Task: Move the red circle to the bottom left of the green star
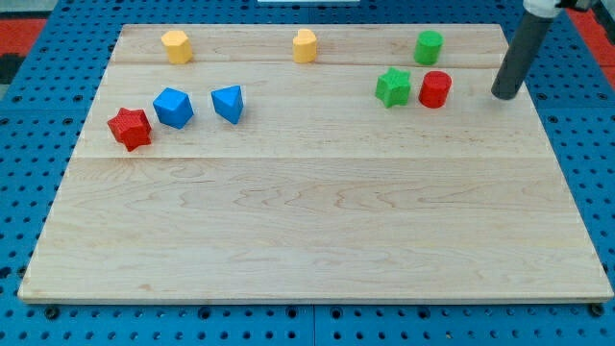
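Note:
The red circle (434, 88) stands near the view's top right, touching or almost touching the right side of the green star (392, 87). My tip (504, 96) rests on the board to the right of the red circle, about a block's width or more away from it, at nearly the same height in the view. The dark rod rises from the tip toward the view's top right corner.
A green circle (429, 46) sits above the red circle. A yellow heart-like block (305, 45) and a yellow hexagon (176, 45) lie along the top. A blue cube (173, 107), blue triangle (229, 103) and red star (130, 128) sit at the left. The board's right edge (553, 144) is near my tip.

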Robot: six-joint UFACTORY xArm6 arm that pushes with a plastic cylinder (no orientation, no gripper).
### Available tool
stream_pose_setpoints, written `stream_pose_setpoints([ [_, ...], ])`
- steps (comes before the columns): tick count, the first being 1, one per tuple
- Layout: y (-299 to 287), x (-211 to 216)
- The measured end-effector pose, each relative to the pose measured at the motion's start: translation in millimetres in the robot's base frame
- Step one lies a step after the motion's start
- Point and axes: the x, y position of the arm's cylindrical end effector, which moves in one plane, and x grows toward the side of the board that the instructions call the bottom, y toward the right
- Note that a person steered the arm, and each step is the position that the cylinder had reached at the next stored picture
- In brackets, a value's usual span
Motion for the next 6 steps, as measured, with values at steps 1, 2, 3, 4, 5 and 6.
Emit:
stream_pose_setpoints([
  [1,-58.1,-16.8],
  [2,-93.9,7.7],
  [3,-118.5,55.8],
  [4,-148.6,75.4],
  [5,-182.9,75.4],
  [6,-216.4,76.0],
])
